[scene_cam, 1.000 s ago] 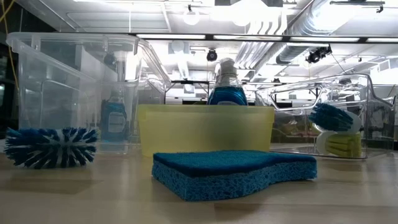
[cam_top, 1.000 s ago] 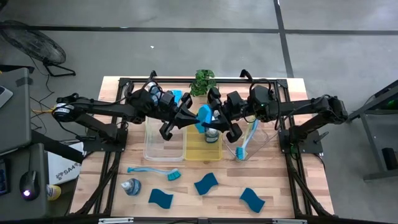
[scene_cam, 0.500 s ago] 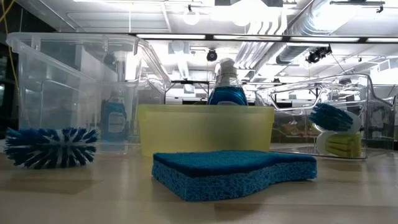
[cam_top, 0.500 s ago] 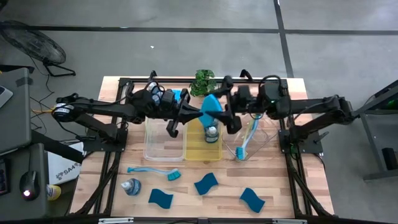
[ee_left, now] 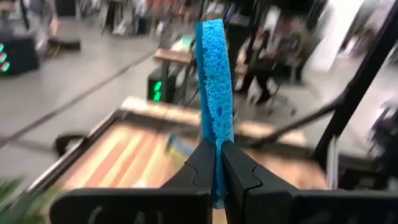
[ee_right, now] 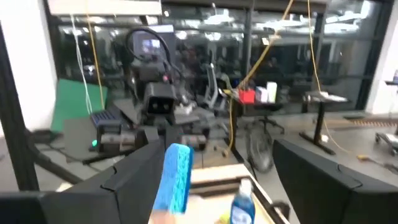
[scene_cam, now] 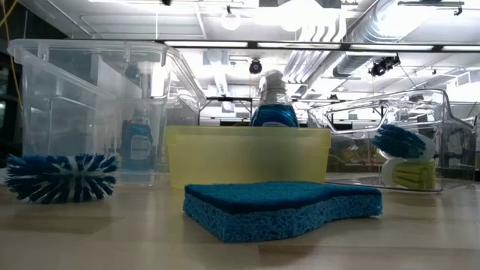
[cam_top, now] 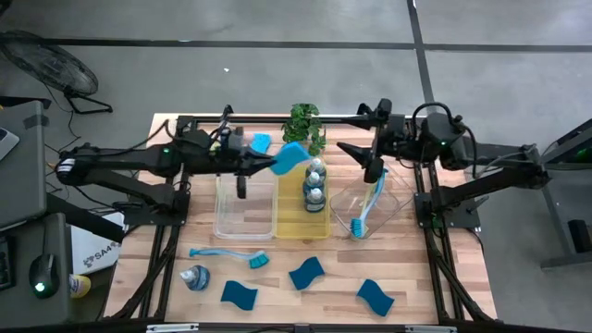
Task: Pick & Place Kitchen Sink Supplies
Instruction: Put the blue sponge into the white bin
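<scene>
Blue and wavy, a sponge [cam_top: 292, 157] is held pinched on its edge between the clenched fingers [ee_left: 202, 165] of the left gripper [cam_top: 269, 164], above the table's [cam_top: 416, 277] far half, over the gap between the clear rectangular tray [cam_top: 244, 215] and the yellow rectangular tray [cam_top: 303, 222]. In the left wrist view the same sponge is seen standing upright between the two dark fingers. The right gripper [cam_top: 363, 159] is seen hovering over the far end of a second clear tray [cam_top: 370, 205] on the right, its fingers spread apart with nothing between them.

Three small clear bottles of blue dish soap [cam_top: 315, 183] with pale caps are seen standing in the yellow tray, one behind the other. A long-handled blue dish brush [cam_top: 366, 208] is seen lying in the right clear tray, its bristle head toward the near end. A small green potted plant [cam_top: 302, 121] stands at the table's far edge, behind the yellow tray.

On the near half of the table a second blue dish brush [cam_top: 231, 255] lies flat, with another soap bottle [cam_top: 195, 277] standing just beside its handle end. Three more wavy blue sponges [cam_top: 239, 295] [cam_top: 306, 273] [cam_top: 375, 296] are spread along the near edge, apart from one another. In the low view the middle sponge [scene_cam: 281, 208] is seen lying flat in front of the yellow tray.
</scene>
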`<state>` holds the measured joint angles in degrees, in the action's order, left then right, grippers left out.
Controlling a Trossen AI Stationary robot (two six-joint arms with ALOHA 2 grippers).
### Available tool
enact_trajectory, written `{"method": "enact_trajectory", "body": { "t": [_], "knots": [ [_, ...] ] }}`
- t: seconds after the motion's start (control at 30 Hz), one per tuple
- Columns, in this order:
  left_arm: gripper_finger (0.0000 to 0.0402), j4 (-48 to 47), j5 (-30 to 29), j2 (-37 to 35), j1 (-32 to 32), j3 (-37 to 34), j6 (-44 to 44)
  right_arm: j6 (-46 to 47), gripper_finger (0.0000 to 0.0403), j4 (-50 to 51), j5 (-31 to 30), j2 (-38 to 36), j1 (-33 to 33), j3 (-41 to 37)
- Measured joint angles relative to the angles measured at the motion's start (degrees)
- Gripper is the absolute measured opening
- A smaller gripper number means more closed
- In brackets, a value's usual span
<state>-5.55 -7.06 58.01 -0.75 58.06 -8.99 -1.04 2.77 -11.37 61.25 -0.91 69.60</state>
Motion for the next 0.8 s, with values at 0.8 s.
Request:
{"method": "enact_trajectory", "body": {
  "t": [0.8],
  "knots": [
    [0.0001,-46.03,-6.74,6.48,-0.02,-0.04,1.46,4.00,0.0293,5.65,-0.10,0.51,0.07,0.00]
  ]
}}
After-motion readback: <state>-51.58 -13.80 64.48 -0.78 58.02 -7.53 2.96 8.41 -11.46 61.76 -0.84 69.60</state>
